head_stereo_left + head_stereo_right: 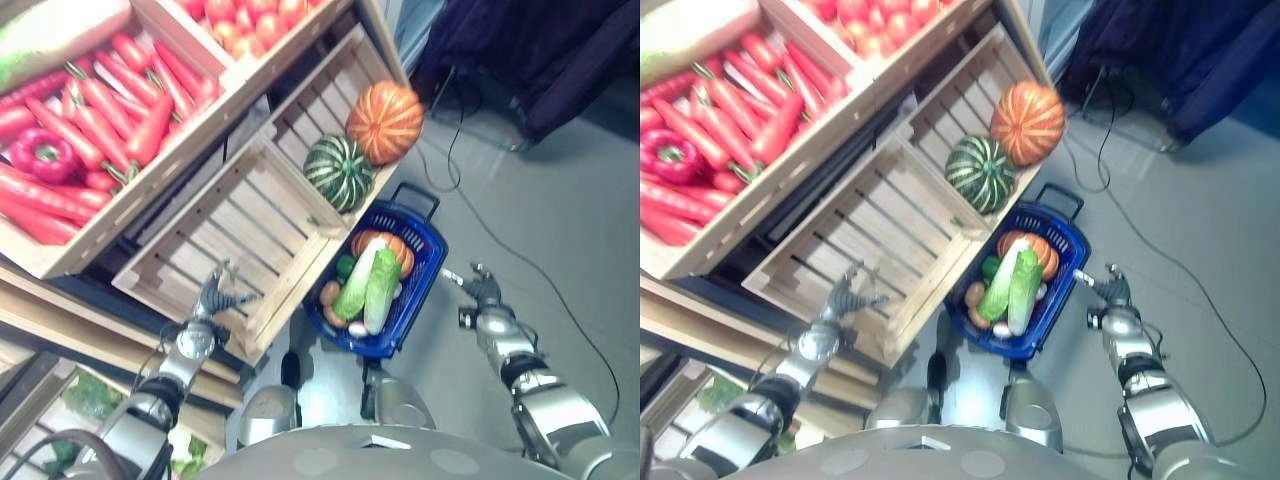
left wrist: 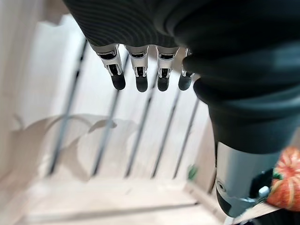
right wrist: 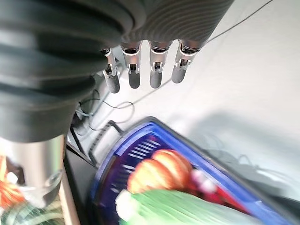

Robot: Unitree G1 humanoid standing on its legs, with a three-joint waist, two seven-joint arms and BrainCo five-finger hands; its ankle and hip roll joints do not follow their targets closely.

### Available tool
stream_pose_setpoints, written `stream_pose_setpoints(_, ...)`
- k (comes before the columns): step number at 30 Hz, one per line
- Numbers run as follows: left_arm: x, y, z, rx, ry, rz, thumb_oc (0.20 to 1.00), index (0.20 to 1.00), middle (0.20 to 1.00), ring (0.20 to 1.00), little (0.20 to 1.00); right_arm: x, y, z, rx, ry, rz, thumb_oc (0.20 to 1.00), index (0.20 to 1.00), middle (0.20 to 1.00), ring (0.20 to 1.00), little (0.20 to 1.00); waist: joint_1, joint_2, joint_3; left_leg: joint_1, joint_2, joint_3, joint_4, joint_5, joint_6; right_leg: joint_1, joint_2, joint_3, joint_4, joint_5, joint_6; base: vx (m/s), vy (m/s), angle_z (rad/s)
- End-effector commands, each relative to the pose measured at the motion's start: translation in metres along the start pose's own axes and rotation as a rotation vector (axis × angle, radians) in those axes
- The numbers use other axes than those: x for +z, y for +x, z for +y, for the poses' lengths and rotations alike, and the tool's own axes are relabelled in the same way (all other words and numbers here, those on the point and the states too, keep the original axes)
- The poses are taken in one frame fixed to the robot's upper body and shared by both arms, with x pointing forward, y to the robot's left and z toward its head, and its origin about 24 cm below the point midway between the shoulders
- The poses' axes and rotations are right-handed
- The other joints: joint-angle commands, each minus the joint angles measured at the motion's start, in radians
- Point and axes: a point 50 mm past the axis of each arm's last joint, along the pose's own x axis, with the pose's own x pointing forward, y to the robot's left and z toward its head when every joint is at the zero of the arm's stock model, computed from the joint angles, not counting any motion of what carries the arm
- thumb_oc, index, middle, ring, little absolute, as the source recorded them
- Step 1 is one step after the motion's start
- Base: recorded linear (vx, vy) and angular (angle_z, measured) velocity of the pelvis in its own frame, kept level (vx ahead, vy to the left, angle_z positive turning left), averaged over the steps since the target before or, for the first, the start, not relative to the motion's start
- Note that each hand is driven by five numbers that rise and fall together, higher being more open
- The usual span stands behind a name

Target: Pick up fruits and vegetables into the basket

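A blue basket (image 1: pixel 428 243) sits on the floor below the stand, holding an orange pumpkin (image 1: pixel 400 250), two pale green cabbages (image 1: pixel 368 282) and small round produce. On the slatted crate above it rest a green striped pumpkin (image 1: pixel 339 172) and an orange pumpkin (image 1: pixel 385 121). My left hand (image 1: pixel 217 297) hovers open over the empty wooden crate (image 1: pixel 235 225), fingers (image 2: pixel 140 75) straight, holding nothing. My right hand (image 1: pixel 477 288) is open to the right of the basket, fingers (image 3: pixel 154 70) straight over the floor.
Upper crates hold carrots (image 1: pixel 110 110) with a red pepper (image 1: pixel 40 155), and tomatoes (image 1: pixel 250 20). A dark cloth (image 1: pixel 530 50) hangs at the back right. Cables (image 1: pixel 520 260) trail across the grey floor right of the basket.
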Motion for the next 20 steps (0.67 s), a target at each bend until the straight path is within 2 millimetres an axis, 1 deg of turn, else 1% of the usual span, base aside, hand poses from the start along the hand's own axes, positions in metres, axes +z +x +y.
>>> stream_pose_setpoints(1, -0.018, -0.006, -0.009, -0.094, 0.003, 0.072, 1.000, 1.000, 1.000, 1.000, 1.000, -0.015, -0.004, 0.004, 0.052, -0.035, 0.046, 1.000, 1.000, 1.000, 1.000, 1.000, 0.006, 0.008, -0.038, -0.080, -0.019, -0.026, 0.019, 0.009, -0.003, 0.067, -0.020, -0.014, 0.060, -0.093, 0.073, 0.07, -0.002, -0.01)
stream_pose_setpoints(2, -0.020, -0.007, -0.010, -0.100, 0.001, 0.083, 1.000, 1.000, 1.000, 1.000, 1.000, -0.018, -0.005, 0.005, 0.058, -0.036, 0.057, 1.000, 1.000, 1.000, 1.000, 1.000, 0.006, 0.008, -0.040, -0.077, -0.018, -0.026, 0.019, 0.009, -0.003, 0.069, -0.020, -0.014, 0.061, -0.094, 0.073, 0.08, -0.002, 0.00)
stream_pose_setpoints(3, -0.027, -0.011, -0.013, -0.119, -0.001, 0.116, 1.000, 1.000, 1.000, 1.000, 1.000, -0.027, -0.007, 0.008, 0.076, -0.035, 0.092, 1.000, 1.000, 1.000, 1.000, 1.000, 0.004, 0.007, -0.046, -0.069, -0.016, -0.022, 0.019, 0.005, -0.002, 0.077, -0.019, -0.013, 0.063, -0.099, 0.072, 0.08, 0.000, 0.02)
stream_pose_setpoints(4, -0.038, -0.016, -0.017, -0.142, -0.015, 0.172, 1.000, 1.000, 1.000, 1.000, 1.000, -0.041, -0.012, 0.012, 0.107, -0.028, 0.163, 1.000, 1.000, 1.000, 1.000, 1.000, -0.001, 0.005, -0.054, -0.056, -0.015, -0.019, 0.021, -0.003, -0.001, 0.090, -0.017, -0.010, 0.066, -0.108, 0.069, 0.10, 0.004, 0.03)
stream_pose_setpoints(5, -0.044, -0.020, -0.019, -0.154, -0.032, 0.205, 1.000, 1.000, 1.000, 1.000, 1.000, -0.051, -0.015, 0.015, 0.128, -0.021, 0.208, 1.000, 1.000, 1.000, 1.000, 1.000, -0.003, 0.004, -0.058, -0.048, -0.014, -0.017, 0.023, -0.008, 0.000, 0.098, -0.017, -0.009, 0.067, -0.113, 0.069, 0.08, 0.004, 0.03)
stream_pose_setpoints(6, -0.045, -0.020, -0.019, -0.154, -0.034, 0.208, 1.000, 1.000, 1.000, 1.000, 1.000, -0.052, -0.016, 0.015, 0.130, -0.020, 0.213, 1.000, 1.000, 1.000, 1.000, 1.000, -0.003, 0.004, -0.058, -0.047, -0.014, -0.017, 0.024, -0.009, 0.000, 0.099, -0.017, -0.009, 0.068, -0.114, 0.069, 0.06, 0.008, 0.01)
stream_pose_setpoints(8, -0.057, -0.027, -0.024, -0.176, -0.070, 0.280, 1.000, 1.000, 1.000, 1.000, 1.000, -0.072, -0.024, 0.020, 0.167, -0.020, 0.310, 1.000, 1.000, 1.000, 1.000, 1.000, -0.008, 0.002, -0.066, -0.029, -0.012, -0.012, 0.030, -0.021, 0.002, 0.117, -0.015, -0.006, 0.068, -0.121, 0.066, 0.09, 0.013, -0.03)
stream_pose_setpoints(11, -0.062, -0.031, -0.031, -0.210, -0.082, 0.309, 1.000, 1.000, 1.000, 1.000, 1.000, -0.087, -0.032, 0.024, 0.199, -0.022, 0.396, 1.000, 1.000, 1.000, 1.000, 1.000, -0.010, 0.002, -0.071, -0.013, -0.009, -0.008, 0.029, -0.029, 0.003, 0.133, -0.014, -0.006, 0.064, -0.128, 0.064, 0.08, 0.015, -0.02)
stream_pose_setpoints(14, -0.064, -0.033, -0.034, -0.222, -0.099, 0.326, 1.000, 1.000, 1.000, 1.000, 1.000, -0.097, -0.038, 0.025, 0.227, -0.031, 0.443, 1.000, 1.000, 1.000, 1.000, 1.000, -0.011, 0.003, -0.075, 0.002, -0.007, -0.009, 0.024, -0.035, 0.002, 0.147, -0.014, -0.009, 0.064, -0.136, 0.064, 0.07, 0.013, 0.00)
stream_pose_setpoints(20, -0.066, -0.034, -0.036, -0.231, -0.118, 0.350, 1.000, 1.000, 1.000, 1.000, 1.000, -0.104, -0.042, 0.028, 0.243, -0.055, 0.475, 1.000, 1.000, 1.000, 1.000, 1.000, -0.012, 0.001, -0.077, 0.015, -0.003, -0.007, 0.021, -0.042, 0.003, 0.158, -0.017, -0.016, 0.069, -0.145, 0.065, 0.03, 0.004, 0.00)
